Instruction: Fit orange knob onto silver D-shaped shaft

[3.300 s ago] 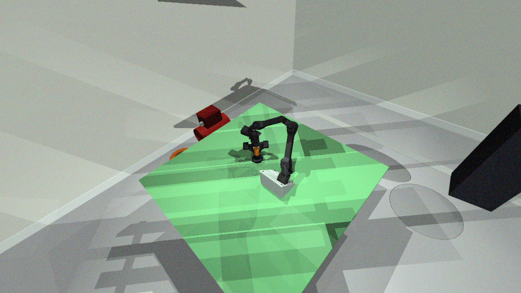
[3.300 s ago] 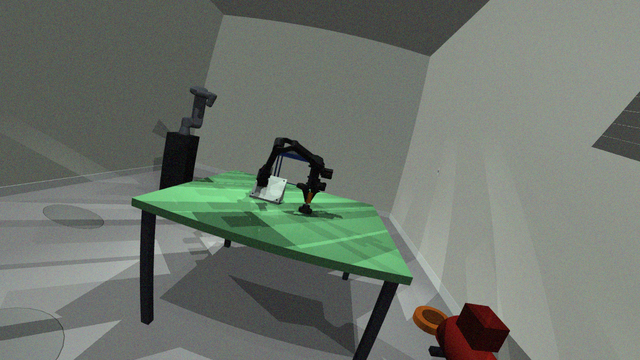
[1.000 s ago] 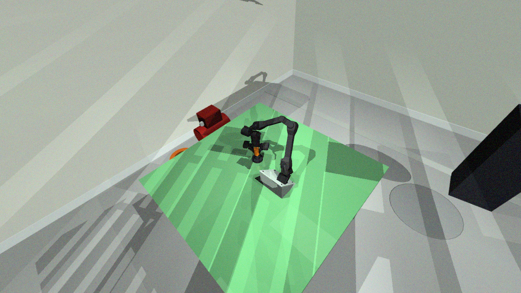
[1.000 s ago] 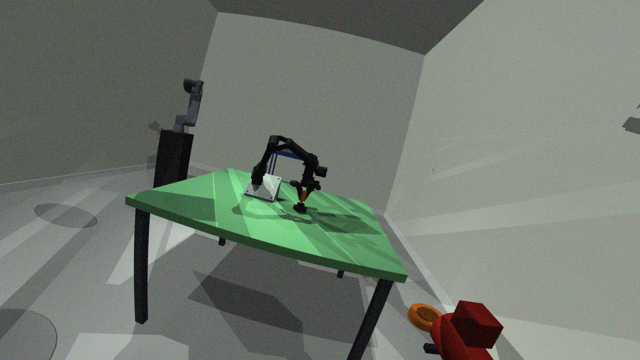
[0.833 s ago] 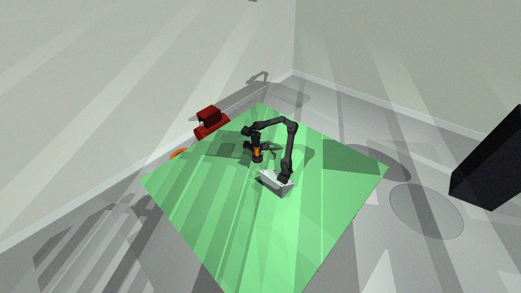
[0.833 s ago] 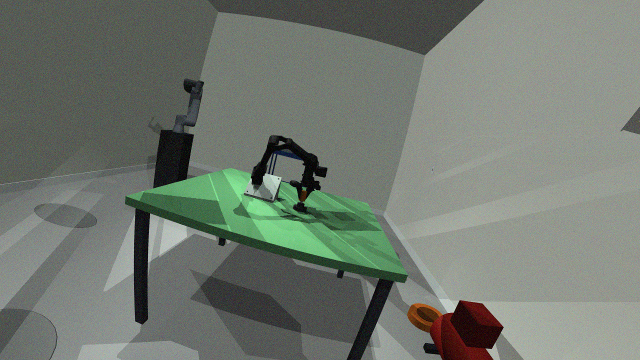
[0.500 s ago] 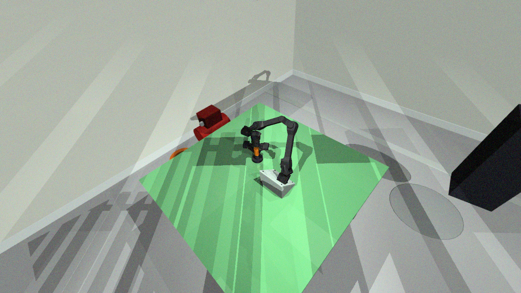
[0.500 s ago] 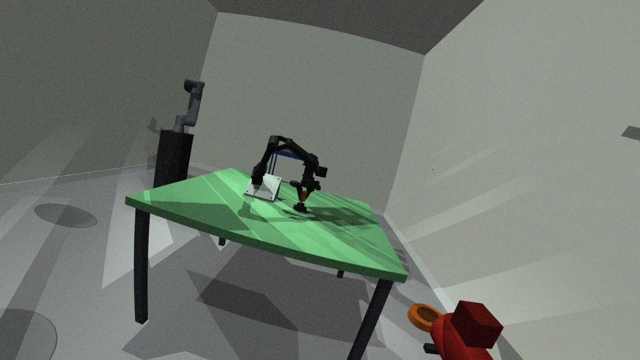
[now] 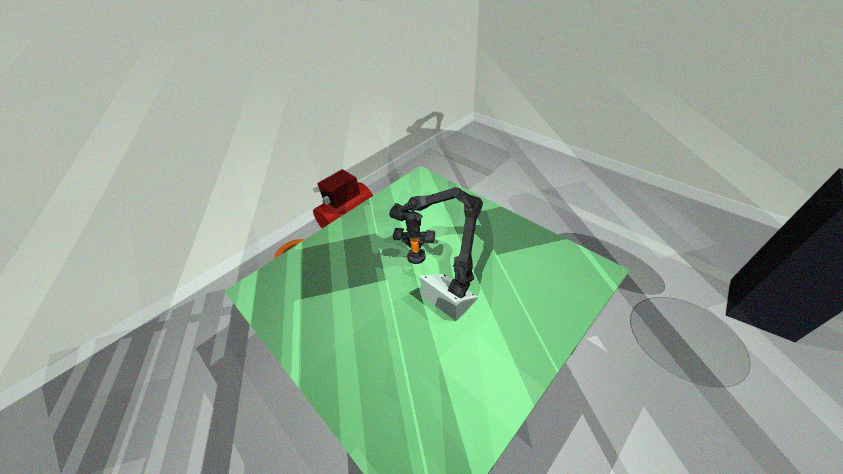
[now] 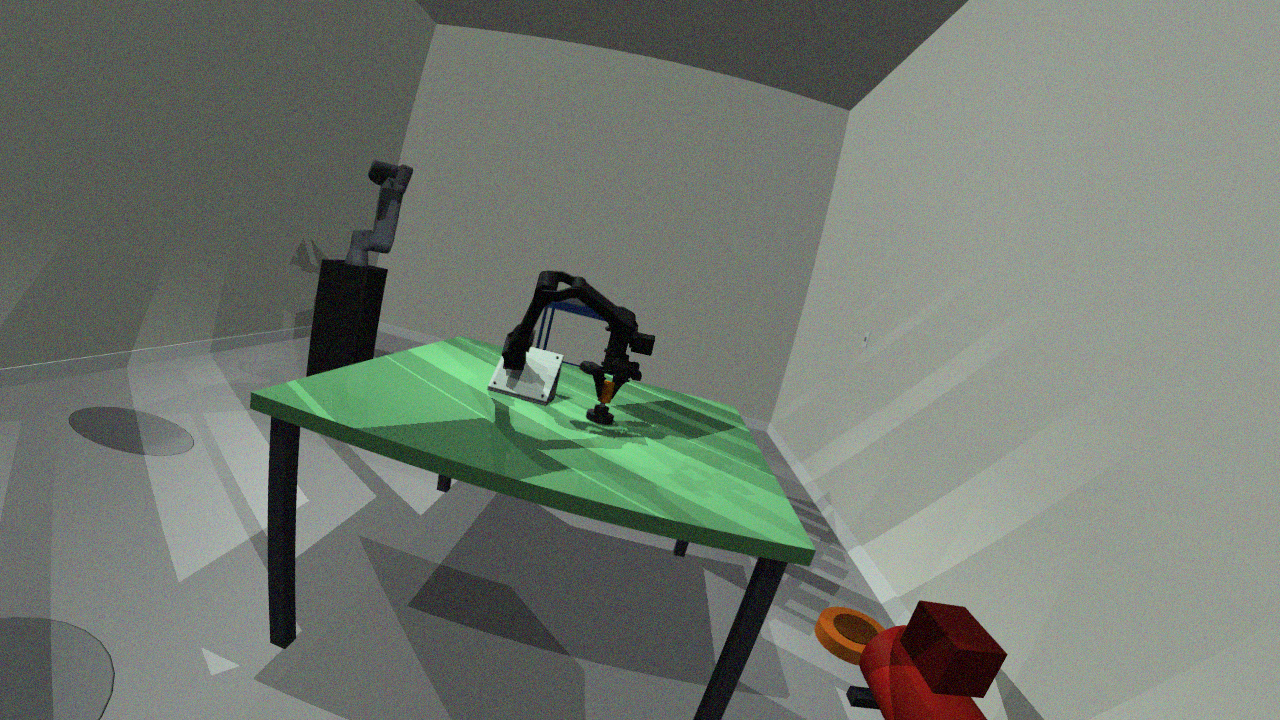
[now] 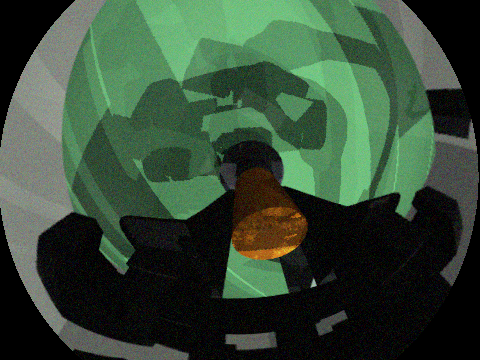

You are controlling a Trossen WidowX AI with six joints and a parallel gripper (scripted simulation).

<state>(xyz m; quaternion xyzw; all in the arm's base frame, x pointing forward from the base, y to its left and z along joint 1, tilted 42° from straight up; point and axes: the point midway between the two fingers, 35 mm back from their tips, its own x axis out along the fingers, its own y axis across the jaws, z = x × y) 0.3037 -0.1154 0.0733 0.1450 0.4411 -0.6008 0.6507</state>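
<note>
The orange knob (image 9: 415,246) (image 10: 607,390) (image 11: 269,234) is upright between the fingers of my gripper (image 9: 415,243) (image 10: 606,393) (image 11: 257,192), which is shut on it. The dark round pedestal (image 9: 415,258) (image 10: 599,416) (image 11: 251,151) stands on the green table (image 9: 365,330) (image 10: 429,429) directly below the knob. The knob's lower end is at or just above the pedestal's raised middle; I cannot tell whether they touch. The silver shaft, the knob's hole and both flat sides are hidden.
The arm's base sits on a white wedge block (image 9: 435,288) (image 10: 541,368) near the pedestal. Beyond the table are a red object (image 9: 343,205) (image 10: 913,671), an orange ring (image 9: 282,248) (image 10: 827,633) and a black stand (image 9: 789,276) (image 10: 344,317).
</note>
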